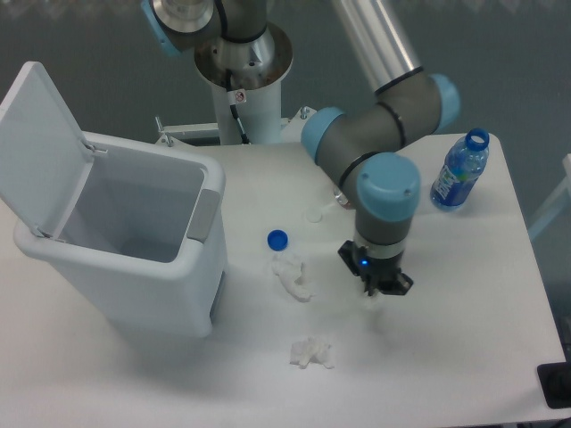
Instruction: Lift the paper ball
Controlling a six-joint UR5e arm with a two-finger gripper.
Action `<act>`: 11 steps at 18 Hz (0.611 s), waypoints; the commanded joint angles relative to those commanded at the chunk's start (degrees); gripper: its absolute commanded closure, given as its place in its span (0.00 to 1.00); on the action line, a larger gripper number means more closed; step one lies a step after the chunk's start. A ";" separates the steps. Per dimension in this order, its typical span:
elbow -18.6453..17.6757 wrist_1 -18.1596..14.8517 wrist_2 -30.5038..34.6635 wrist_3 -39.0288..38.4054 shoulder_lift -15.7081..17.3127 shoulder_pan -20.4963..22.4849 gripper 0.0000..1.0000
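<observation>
My gripper [378, 287] points straight down at the table, right of centre, with its fingertips some way above the surface. A small white bit shows right under the fingertips. It looks like the paper ball [372, 300], mostly hidden by the gripper. I cannot tell whether the jaws are shut on it or shut empty, since the gripper body covers them.
A white tissue strip [291, 275] and a blue bottle cap [277, 239] lie left of the gripper. A lumpy white wad [312, 353] lies nearer the front. A faint round pale spot [312, 215] lies behind. An open white bin [134, 236] stands left, a water bottle [459, 171] far right.
</observation>
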 joint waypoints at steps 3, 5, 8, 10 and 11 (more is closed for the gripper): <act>3.88 -4.41 -0.53 3.96 -0.53 1.23 1.00; 5.90 -6.78 -0.96 4.23 -0.79 1.85 1.00; 9.15 -10.48 -1.67 8.43 -1.41 2.38 1.00; 9.42 -10.48 -1.67 10.72 -1.32 2.55 1.00; 9.86 -10.57 -1.67 10.82 -1.23 2.64 1.00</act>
